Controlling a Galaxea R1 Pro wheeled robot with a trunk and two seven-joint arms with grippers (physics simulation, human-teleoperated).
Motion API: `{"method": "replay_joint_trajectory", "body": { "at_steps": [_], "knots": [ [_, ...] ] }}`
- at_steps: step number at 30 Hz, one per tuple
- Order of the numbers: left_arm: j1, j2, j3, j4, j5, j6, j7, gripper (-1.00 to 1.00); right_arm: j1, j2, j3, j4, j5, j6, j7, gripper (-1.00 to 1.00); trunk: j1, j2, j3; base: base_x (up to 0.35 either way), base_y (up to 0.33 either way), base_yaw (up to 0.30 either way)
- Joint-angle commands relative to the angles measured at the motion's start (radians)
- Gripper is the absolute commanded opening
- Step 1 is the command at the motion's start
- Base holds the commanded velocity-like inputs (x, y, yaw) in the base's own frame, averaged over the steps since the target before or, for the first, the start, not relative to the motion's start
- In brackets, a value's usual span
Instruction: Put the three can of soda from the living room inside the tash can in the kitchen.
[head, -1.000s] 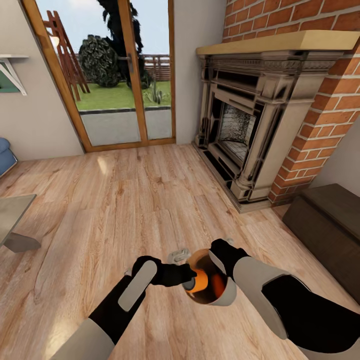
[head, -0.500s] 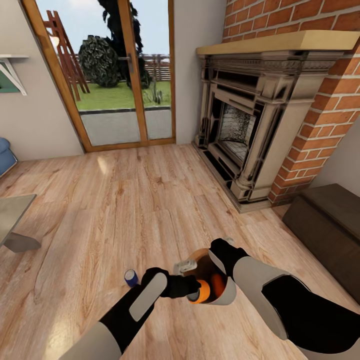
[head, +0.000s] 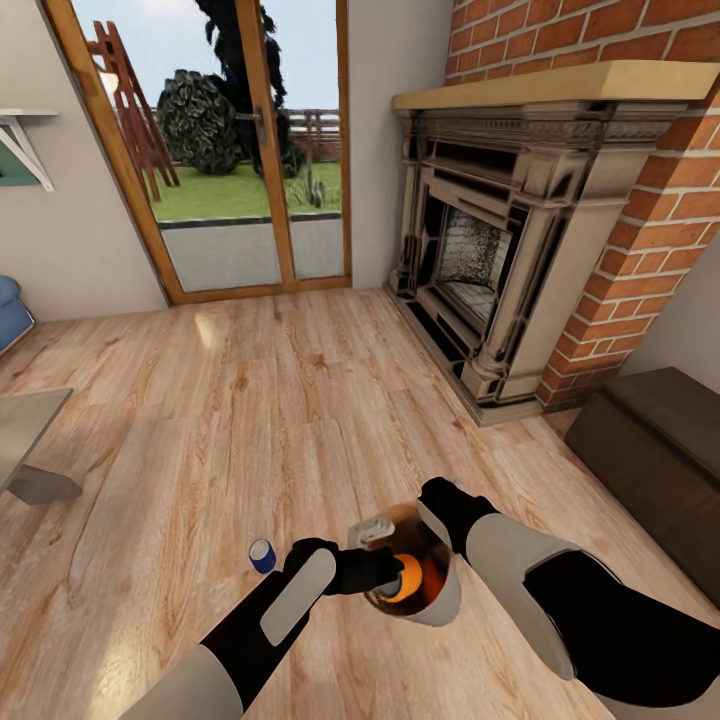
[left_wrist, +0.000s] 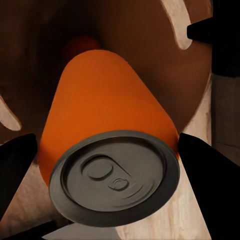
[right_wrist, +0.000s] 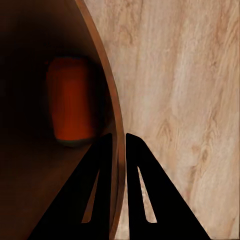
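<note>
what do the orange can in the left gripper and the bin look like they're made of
The orange can looks like thin painted metal: a smooth, matte orange body and a dull grey top with a stamped pull-tab. The bin is harder to call: a thin wall, grey-tan outside, smooth brown inside with a faint sheen, so possibly plastic or coated metal. The right gripper pinches its rim.

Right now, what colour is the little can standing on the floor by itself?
Dark blue with a grey top; the soda can shows best in the head view, beside the left arm.
</note>
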Motion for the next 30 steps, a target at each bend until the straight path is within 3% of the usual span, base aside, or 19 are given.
{"method": "replay_joint_trajectory", "body": {
  "at_steps": [1, 2, 24, 27, 30],
  "knots": [
    [0.0, 0.0, 0.0, 0.0, 0.0, -0.001, 0.0, -1.0, 0.0, 0.0, 0.006, 0.0, 0.007, 0.001, 0.011, -1.0, 0.0, 0.0, 0.0, 0.0, 0.0, 0.0],
    [0.0, 0.0, 0.0, 0.0, 0.0, -0.002, -0.001, 1.0, 0.0, 0.0, 0.006, 0.0, 0.007, 0.002, 0.017, -1.0, 0.0, 0.0, 0.0, 0.0, 0.0, 0.0],
    [0.0, 0.005, -0.002, -0.005, 0.0, -0.006, -0.002, 1.0, -0.001, 0.0, -0.001, -0.002, 0.009, 0.022, 0.043, -1.0, 0.0, 0.0, 0.0, 0.0, 0.0, 0.0],
    [0.0, 0.007, -0.003, -0.012, 0.0, -0.006, -0.002, 1.0, -0.001, -0.019, -0.003, -0.001, 0.009, 0.022, 0.044, -1.0, 0.0, 0.0, 0.0, 0.0, 0.0, 0.0],
    [0.001, 0.008, -0.003, -0.023, 0.0, -0.005, -0.002, 1.0, -0.002, -0.077, -0.005, -0.002, 0.008, 0.019, 0.046, -1.0, 0.0, 0.0, 0.0, 0.0, 0.0, 0.0]
  ]
}}
